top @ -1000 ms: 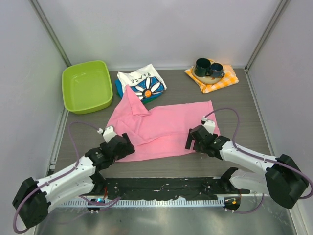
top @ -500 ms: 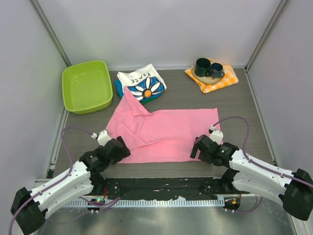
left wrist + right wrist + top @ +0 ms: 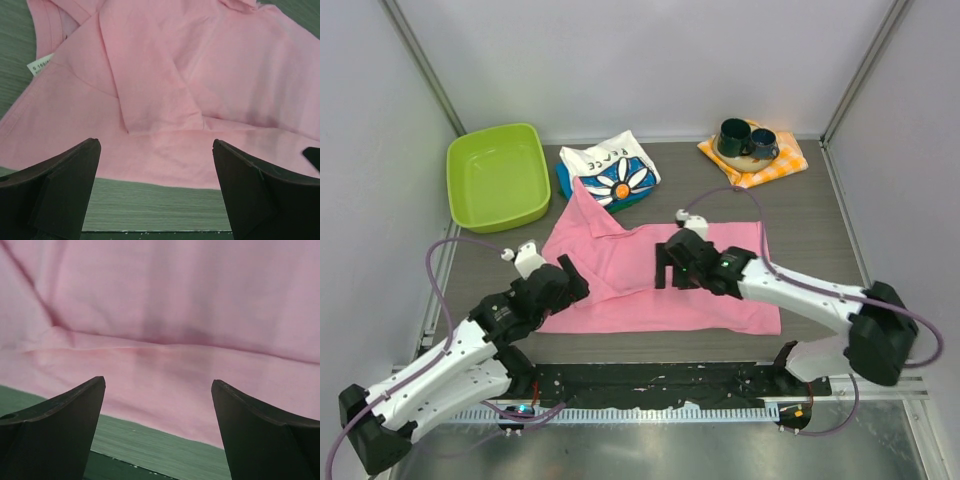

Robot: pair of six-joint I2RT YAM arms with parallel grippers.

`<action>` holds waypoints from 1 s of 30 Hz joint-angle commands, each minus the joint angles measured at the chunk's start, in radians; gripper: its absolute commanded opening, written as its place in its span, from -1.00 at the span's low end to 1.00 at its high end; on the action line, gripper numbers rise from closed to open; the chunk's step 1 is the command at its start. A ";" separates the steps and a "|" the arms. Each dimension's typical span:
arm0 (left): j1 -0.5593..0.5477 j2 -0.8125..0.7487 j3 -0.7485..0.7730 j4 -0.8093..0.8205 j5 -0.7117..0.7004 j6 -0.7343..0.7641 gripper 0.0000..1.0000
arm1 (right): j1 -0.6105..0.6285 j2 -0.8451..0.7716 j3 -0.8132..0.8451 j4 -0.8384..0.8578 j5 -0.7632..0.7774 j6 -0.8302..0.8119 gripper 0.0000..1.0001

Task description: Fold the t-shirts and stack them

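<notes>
The bright pink t-shirt (image 3: 700, 285) lies spread flat mid-table, one sleeve folded over its body (image 3: 150, 85), and a white size label (image 3: 40, 64) shows at its collar. My left gripper (image 3: 570, 278) is open and empty over the shirt's near-left edge; its wrist view (image 3: 154, 146) shows pink cloth ahead between the fingers. My right gripper (image 3: 665, 268) is open and empty over the middle of the shirt, with the cloth below it in the right wrist view (image 3: 158, 384). The white daisy "PEACE" shirt (image 3: 615, 170) lies folded on a blue folded one (image 3: 563, 183) at the back.
A lime green bin (image 3: 498, 175) stands at the back left. An orange-and-white checked cloth (image 3: 775, 168) with two dark mugs (image 3: 745, 140) lies at the back right. Bare table (image 3: 820, 230) shows right of the pink shirt. Grey walls close in the sides.
My right gripper has left the shirt's near-right edge and moved up and left over its middle. My left gripper has moved slightly away from me. The shirt's near edge now lies nearer to me.
</notes>
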 commanded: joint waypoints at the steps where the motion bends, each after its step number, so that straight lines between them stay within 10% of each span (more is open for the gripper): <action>1: -0.002 0.062 0.058 0.068 -0.084 0.056 1.00 | 0.127 0.239 0.175 0.139 -0.129 -0.166 0.84; 17: -0.001 -0.225 0.153 -0.179 -0.460 -0.042 0.99 | 0.358 0.569 0.484 0.188 -0.173 -0.528 0.56; 30: -0.001 -0.232 0.167 -0.154 -0.477 0.004 1.00 | 0.370 0.772 0.645 0.231 -0.147 -0.756 0.57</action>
